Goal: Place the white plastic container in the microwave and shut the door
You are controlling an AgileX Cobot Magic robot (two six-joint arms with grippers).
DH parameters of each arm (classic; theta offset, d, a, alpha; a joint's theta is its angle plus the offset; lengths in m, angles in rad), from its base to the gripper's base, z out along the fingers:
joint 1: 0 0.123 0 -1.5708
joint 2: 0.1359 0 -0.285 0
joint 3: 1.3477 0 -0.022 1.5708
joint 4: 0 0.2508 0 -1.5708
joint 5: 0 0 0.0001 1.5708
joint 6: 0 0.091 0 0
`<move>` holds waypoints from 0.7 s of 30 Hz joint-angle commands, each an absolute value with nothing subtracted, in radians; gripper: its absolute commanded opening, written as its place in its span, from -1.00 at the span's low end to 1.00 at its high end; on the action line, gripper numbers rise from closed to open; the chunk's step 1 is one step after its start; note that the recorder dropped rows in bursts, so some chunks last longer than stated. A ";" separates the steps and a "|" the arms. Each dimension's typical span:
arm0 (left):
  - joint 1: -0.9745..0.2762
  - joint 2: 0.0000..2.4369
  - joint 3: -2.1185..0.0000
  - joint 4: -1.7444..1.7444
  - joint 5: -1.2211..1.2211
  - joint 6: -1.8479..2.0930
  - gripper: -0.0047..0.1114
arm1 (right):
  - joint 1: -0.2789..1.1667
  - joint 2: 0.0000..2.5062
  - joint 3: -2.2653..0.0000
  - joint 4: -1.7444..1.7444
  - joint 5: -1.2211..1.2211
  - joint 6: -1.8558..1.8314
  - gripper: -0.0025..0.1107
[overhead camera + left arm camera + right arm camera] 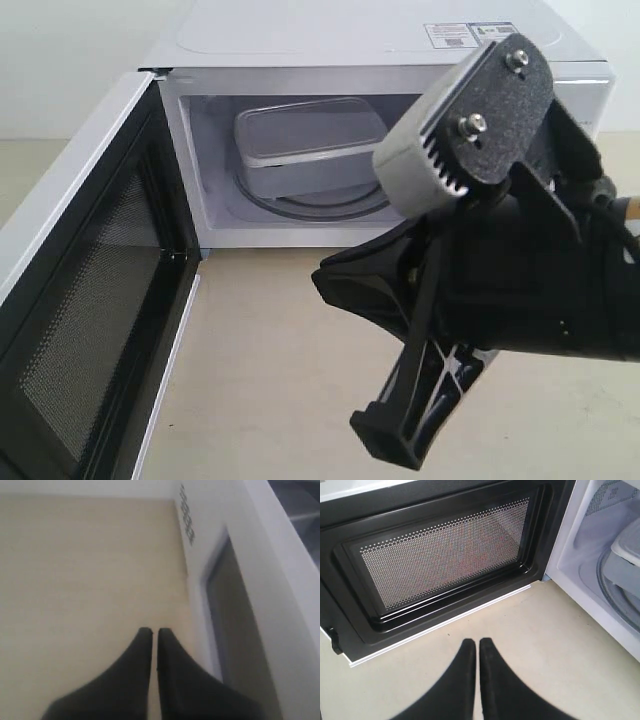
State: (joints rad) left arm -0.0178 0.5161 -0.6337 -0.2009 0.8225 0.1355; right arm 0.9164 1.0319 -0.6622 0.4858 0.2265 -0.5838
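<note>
Right gripper (386, 437) hangs in front of the microwave (300, 30), its two fingers pressed together with nothing between them. Its wrist view shows the same (476, 642), the tips pointing at the bare table (290, 340) between the opening and the door (445, 555).

Left gripper (154, 630) is likewise pinched together and empty. It sits just beside the door's white outer face (235, 630), on the far side of the door from the microwave's opening.

Inside the microwave, the container (310, 140) lies flat on the glass turntable (320, 208), lid on, its long side running across the opening. It is fully within the cavity and touched by neither gripper.

The door (90, 300) stands wide open, hinged at the microwave's left edge and swung out toward the front, its black mesh face turned to the right gripper. Placing looks done, so closing remains. The left gripper, behind the door's outer face, seems the better placed to push it toward the microwave, while the right gripper appears to stand in the door's swing path and would need to clear out.
</note>
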 commanded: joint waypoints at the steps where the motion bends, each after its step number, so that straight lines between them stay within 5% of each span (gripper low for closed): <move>1: -0.016 0.603 -0.697 -0.424 0.887 0.271 -0.84 | 0.917 1.022 -0.660 0.481 0.245 -0.585 -0.96; 21: -0.016 0.674 -0.700 -0.530 1.015 0.386 -0.84 | 0.917 1.022 -0.660 0.481 0.280 -0.556 -0.96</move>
State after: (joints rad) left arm -0.0178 0.6518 -0.6942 -0.4990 0.9784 0.3511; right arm 0.9164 1.0319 -0.6622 0.4858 0.2784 -0.5605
